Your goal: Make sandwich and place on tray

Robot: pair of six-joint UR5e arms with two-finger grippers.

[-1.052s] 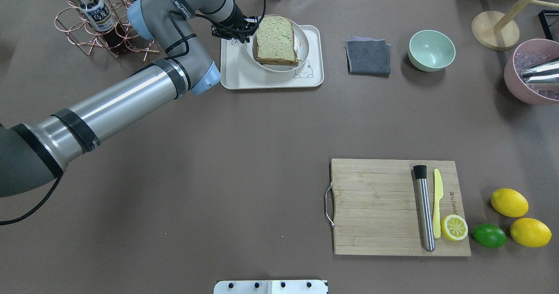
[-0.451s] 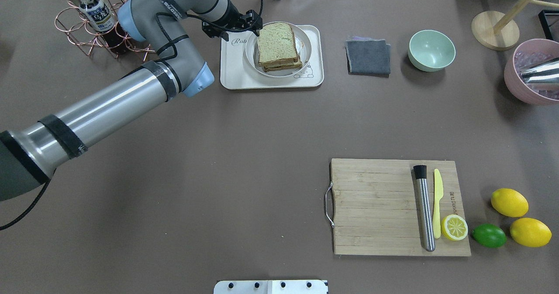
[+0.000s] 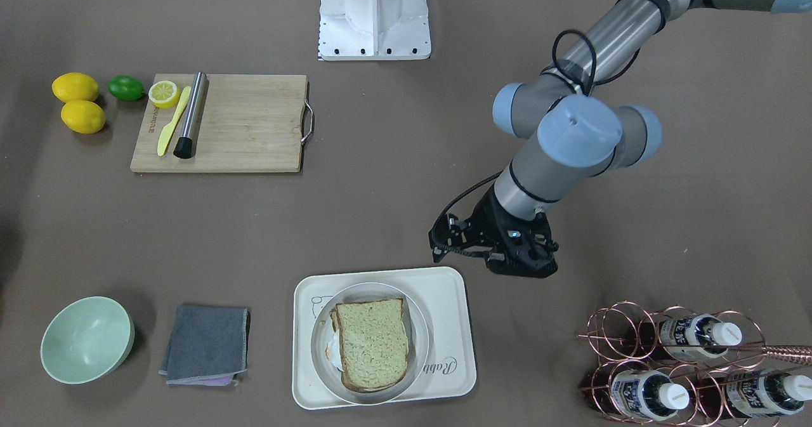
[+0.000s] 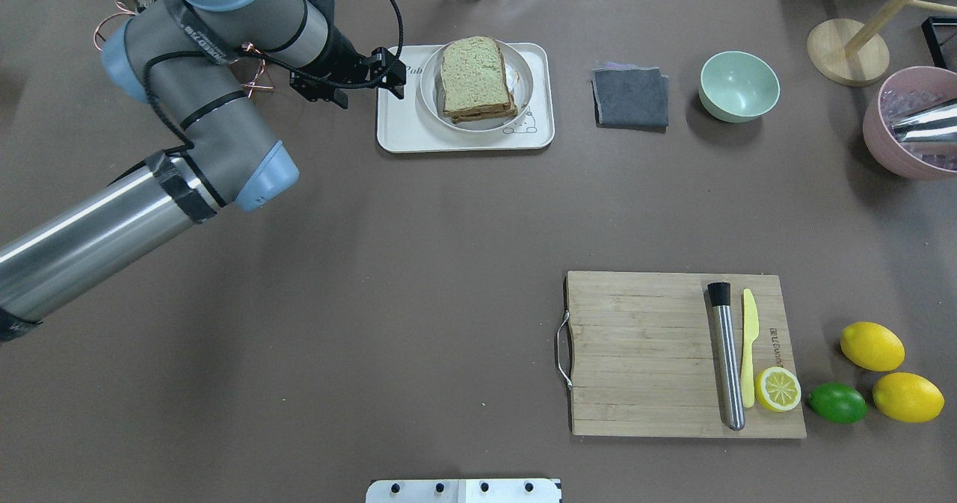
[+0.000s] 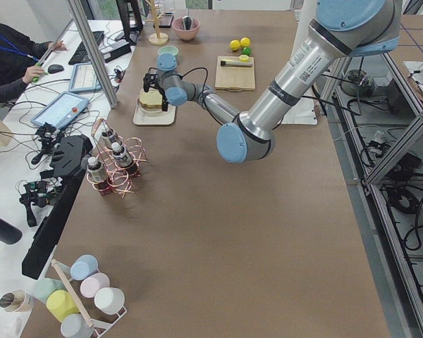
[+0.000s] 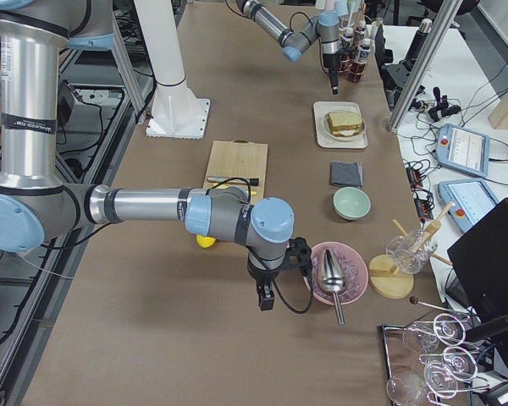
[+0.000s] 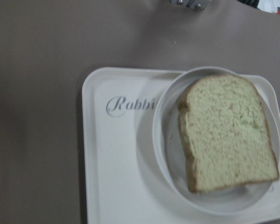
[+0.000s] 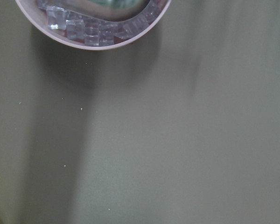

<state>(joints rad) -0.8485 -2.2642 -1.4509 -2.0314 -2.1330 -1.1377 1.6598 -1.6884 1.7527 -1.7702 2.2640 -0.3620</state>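
Sandwich plated on tray; my left claw off to one side.

Count: one sandwich [image 4: 476,77], two bread slices stacked, lying in one round plate [image 4: 432,101], which sits on one tray [image 4: 404,128] on the far side of the table. Elsewhere: one board [image 4: 643,353], two lemons [image 4: 872,346], one lemon half [image 4: 777,389], one lime [image 4: 837,403], one green bowl [image 4: 739,86], one grey cloth [image 4: 630,97]. My left claw [image 4: 390,77] hangs above the table just beside the tray's "Rabbit" end, apart from plate and sandwich; its fingers are spread wide open. My right claw [image 6: 267,294] is low over the table near a pink bowl [image 6: 339,272] of ice; it is wide open too.
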